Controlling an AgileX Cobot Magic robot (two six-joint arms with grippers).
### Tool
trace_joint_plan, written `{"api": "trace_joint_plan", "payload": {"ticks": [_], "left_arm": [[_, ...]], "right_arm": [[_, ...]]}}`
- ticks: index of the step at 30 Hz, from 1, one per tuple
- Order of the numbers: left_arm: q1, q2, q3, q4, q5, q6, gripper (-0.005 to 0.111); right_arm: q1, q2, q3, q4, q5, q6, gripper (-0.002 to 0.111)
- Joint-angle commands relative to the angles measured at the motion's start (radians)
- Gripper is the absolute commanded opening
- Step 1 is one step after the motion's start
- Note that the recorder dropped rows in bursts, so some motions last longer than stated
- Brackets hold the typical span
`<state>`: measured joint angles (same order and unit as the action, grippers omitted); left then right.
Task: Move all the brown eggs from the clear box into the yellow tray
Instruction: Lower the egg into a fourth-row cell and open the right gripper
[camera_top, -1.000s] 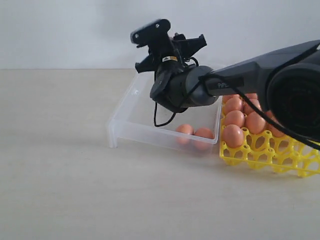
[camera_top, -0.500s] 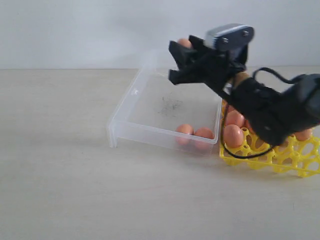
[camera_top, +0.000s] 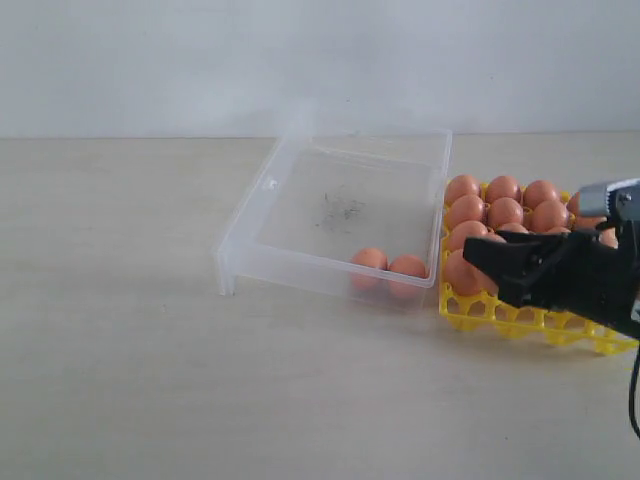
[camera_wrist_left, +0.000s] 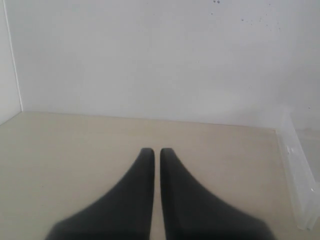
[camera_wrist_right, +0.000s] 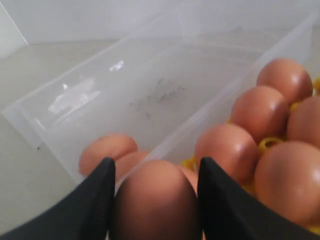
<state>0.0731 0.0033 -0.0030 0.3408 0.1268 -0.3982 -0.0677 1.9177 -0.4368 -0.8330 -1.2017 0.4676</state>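
The clear box (camera_top: 300, 205) sits mid-table with two brown eggs (camera_top: 369, 260) (camera_top: 408, 266) in its near right corner. To its right, the yellow tray (camera_top: 500, 322) carries several brown eggs (camera_top: 503, 213). My right gripper (camera_top: 485, 270) hangs low over the tray's near left part. In the right wrist view that gripper (camera_wrist_right: 156, 164) is shut on a brown egg (camera_wrist_right: 155, 200), with the box's eggs (camera_wrist_right: 107, 149) and tray eggs (camera_wrist_right: 260, 112) beyond. My left gripper (camera_wrist_left: 156, 151) is shut and empty above bare table, and does not show in the exterior view.
Pale wooden tabletop (camera_top: 130, 330) stretches left of and in front of the box. A white wall (camera_top: 200, 60) stands behind. One end of the box's wall (camera_wrist_left: 296, 175) shows at the side of the left wrist view.
My right arm has swung from above the box's far side to the right and down over the yellow tray, carrying the egg. The box's two eggs have not moved.
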Motion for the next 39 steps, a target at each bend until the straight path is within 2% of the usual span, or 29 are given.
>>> {"api": "trace_joint_plan", "payload": {"ticks": [1,8,24,33,36,39], "left_arm": [[-0.004,-0.003,0.003,-0.002,0.002,-0.001,0.004],[-0.004,-0.003,0.003,-0.002,0.002,-0.001,0.004],[-0.004,-0.003,0.003,-0.002,0.002,-0.001,0.004],[-0.004,-0.003,0.003,-0.002,0.002,-0.001,0.004],[-0.004,-0.003,0.003,-0.002,0.002,-0.001,0.004],[-0.004,-0.003,0.003,-0.002,0.002,-0.001,0.004]], "right_arm": [[-0.022,-0.029,0.076,0.023,-0.019,-0.066,0.0],[-0.022,-0.064,0.131,0.238,-0.019,-0.195,0.0],[-0.01,0.115,-0.011,0.163,-0.019,-0.169,0.0],[-0.01,0.119,-0.024,0.129,-0.019,-0.157,0.0],[-0.01,0.119,-0.024,0.11,-0.019,-0.157,0.009],[-0.01,0.119,-0.024,0.103,-0.019,-0.157,0.03]]}}
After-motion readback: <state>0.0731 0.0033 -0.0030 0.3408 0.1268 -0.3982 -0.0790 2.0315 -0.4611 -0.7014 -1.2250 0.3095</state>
